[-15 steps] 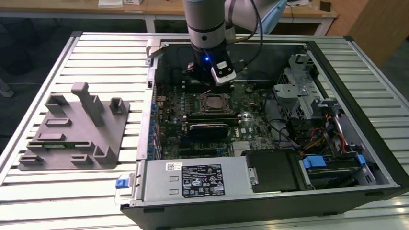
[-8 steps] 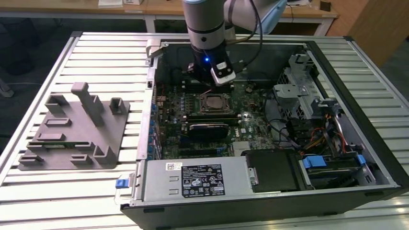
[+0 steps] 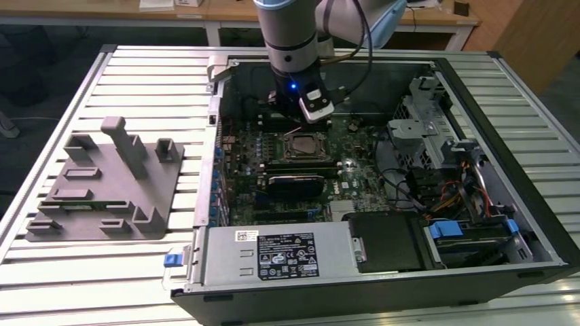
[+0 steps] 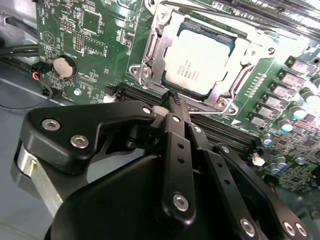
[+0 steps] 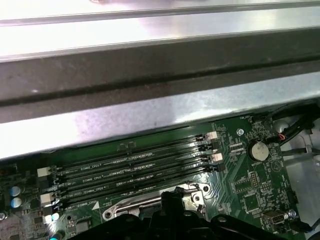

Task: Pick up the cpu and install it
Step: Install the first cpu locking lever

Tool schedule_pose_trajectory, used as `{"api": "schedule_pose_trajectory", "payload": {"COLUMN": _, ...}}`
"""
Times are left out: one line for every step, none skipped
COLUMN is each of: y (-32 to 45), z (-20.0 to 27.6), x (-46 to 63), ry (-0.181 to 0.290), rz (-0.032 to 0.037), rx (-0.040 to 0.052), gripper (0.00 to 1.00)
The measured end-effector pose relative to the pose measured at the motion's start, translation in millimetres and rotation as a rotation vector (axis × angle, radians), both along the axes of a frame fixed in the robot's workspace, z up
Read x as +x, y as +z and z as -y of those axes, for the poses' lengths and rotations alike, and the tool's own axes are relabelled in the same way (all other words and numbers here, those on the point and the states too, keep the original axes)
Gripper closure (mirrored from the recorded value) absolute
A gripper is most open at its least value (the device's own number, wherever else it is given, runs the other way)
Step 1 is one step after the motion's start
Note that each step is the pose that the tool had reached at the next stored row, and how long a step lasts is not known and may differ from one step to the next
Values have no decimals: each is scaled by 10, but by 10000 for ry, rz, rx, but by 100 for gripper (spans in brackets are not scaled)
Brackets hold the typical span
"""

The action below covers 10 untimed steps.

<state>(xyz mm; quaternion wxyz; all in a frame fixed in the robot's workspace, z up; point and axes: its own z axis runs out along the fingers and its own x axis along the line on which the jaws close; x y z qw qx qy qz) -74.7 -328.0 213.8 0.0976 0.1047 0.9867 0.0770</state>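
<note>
The cpu (image 4: 202, 60) lies in its socket (image 4: 150, 56), so the claw (image 4: 172, 96) — tips pressed together, holding nothing — should push gently, straight down, at the socket's edge.

**Print and labels**

A black label (image 3: 288, 256) with white print stood on the power supply (image 3: 227, 266), with a white sticker (image 3: 246, 236) beside it. The cpu (image 4: 200, 60) bore dark print. White lettering ran along the memory slots (image 5: 130, 172). None was surely legible.
</note>
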Motion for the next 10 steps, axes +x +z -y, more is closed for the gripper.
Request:
{"api": "schedule_pose_trajectory", "payload": {"y": -5, "z": -4, "x": 0, "ry": -4, "rz": 22, "rx": 24, "gripper": 89}}
{"api": "schedule_pose_trajectory", "payload": {"y": -10, "z": -8, "x": 0, "ry": -6, "rz": 43, "rx": 47, "gripper": 89}}
{"api": "schedule_pose_trajectory", "payload": {"y": -15, "z": -15, "x": 0, "ry": -8, "rz": 66, "rx": 67, "gripper": 89}}
{"api": "schedule_pose_trajectory", "payload": {"y": -20, "z": -21, "x": 0, "ry": -9, "rz": 87, "rx": 80, "gripper": 89}}
{"api": "schedule_pose_trajectory", "payload": {"y": -24, "z": -28, "x": 0, "ry": -10, "rz": 106, "rx": 88, "gripper": 89}}
{"api": "schedule_pose_trajectory", "payload": {"y": -28, "z": -34, "x": 0, "ry": -12, "rz": 125, "rx": 91, "gripper": 89}}
{"api": "schedule_pose_trajectory", "payload": {"y": -32, "z": -39, "x": 0, "ry": -14, "rz": 146, "rx": 95, "gripper": 89}}
{"api": "schedule_pose_trajectory", "payload": {"y": -36, "z": -45, "x": 0, "ry": -17, "rz": 169, "rx": 97, "gripper": 89}}
{"api": "schedule_pose_trajectory", "payload": {"y": -40, "z": -50, "x": 0, "ry": -21, "rz": 195, "rx": 100, "gripper": 89}}
{"api": "schedule_pose_trajectory", "payload": {"y": -45, "z": -56, "x": 0, "ry": -28, "rz": 226, "rx": 107, "gripper": 89}}
